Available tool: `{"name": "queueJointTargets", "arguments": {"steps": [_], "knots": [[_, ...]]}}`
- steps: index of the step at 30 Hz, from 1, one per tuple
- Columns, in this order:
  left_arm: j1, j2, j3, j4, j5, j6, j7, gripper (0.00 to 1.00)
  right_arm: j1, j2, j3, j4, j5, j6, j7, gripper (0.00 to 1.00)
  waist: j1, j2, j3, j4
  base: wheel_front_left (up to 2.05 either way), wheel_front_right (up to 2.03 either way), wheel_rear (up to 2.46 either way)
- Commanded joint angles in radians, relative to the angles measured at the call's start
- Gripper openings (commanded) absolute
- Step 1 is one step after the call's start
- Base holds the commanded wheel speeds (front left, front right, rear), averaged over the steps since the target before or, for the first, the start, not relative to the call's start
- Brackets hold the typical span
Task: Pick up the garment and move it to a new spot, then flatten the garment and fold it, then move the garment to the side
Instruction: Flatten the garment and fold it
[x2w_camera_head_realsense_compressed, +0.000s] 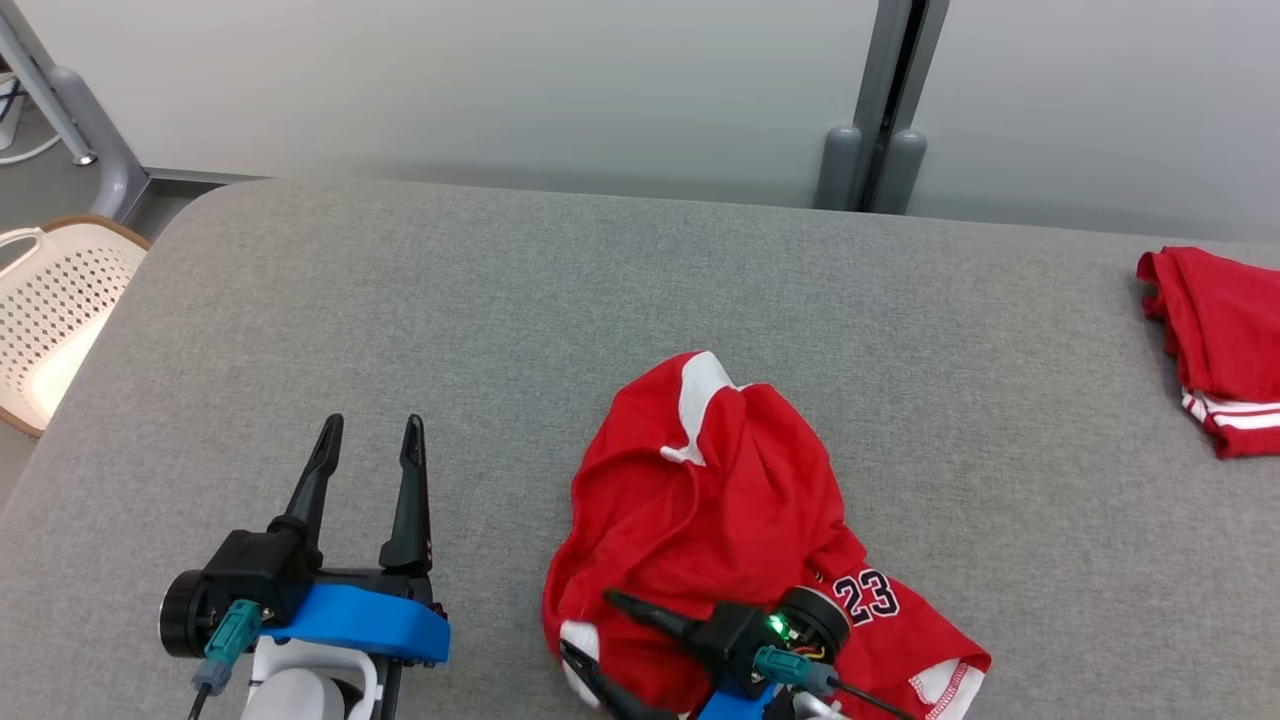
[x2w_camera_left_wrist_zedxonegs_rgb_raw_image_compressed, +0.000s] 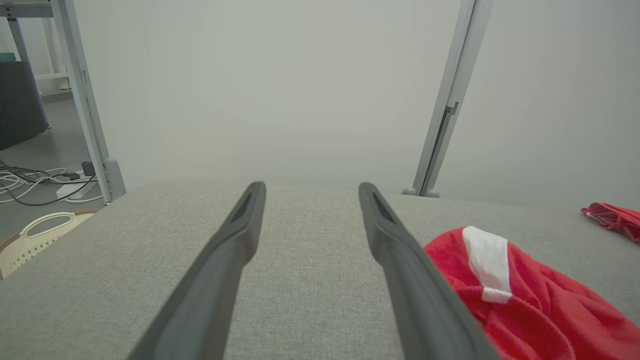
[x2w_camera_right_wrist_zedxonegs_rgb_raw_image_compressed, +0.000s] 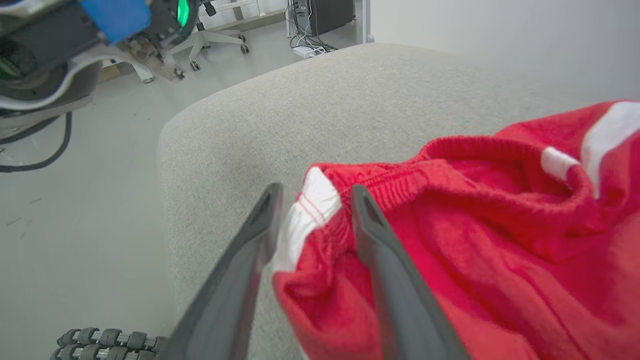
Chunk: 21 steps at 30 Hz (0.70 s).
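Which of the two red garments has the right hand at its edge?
The crumpled one printed with 23; the right hand straddles its edge, fingers open. The other lies apart at the far right.

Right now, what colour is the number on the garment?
Black 23 with a white outline on the red garment; clearest in the head view.

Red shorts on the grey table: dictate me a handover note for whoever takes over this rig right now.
Left pincer: open, holding nothing, over bare table left of the red shorts.
Right pincer: open, straddling the shorts' white-striped waistband edge, not closed.
Shorts: crumpled near the table's front edge. Another red garment lies at the far right.
Done: nothing that shows.
Left: grasp, move, flatten, fold, set aside.
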Motion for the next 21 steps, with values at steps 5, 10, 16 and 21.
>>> {"name": "queueJointTargets", "arguments": {"steps": [5, 10, 16, 21], "knots": [[0.007, 0.003, 0.008, -0.002, 0.004, -0.002, -0.004, 1.0, -0.047, -0.002, -0.064, 0.0, -0.004, 0.0, -0.008, 1.0, 0.0, 0.0, -0.006, -0.037, 0.0, 0.0, 0.0], [0.013, 0.002, 0.011, -0.006, 0.01, -0.002, -0.004, 1.0, -0.006, -0.03, -0.219, -0.049, -0.069, 0.0, -0.008, 1.0, 0.0, 0.0, -0.017, -0.066, 0.0, 0.0, 0.0], [0.031, 0.006, 0.018, -0.01, 0.013, -0.002, -0.004, 1.0, 0.078, -0.088, -0.382, -0.104, -0.133, 0.0, -0.008, 1.0, 0.0, 0.0, -0.032, -0.091, 0.0, 0.0, 0.0], [0.038, 0.009, 0.018, -0.011, 0.013, -0.002, -0.004, 1.0, 0.154, -0.109, -0.447, -0.129, -0.159, 0.0, -0.008, 1.0, 0.0, 0.0, -0.038, -0.101, 0.0, 0.0, 0.0]]}}
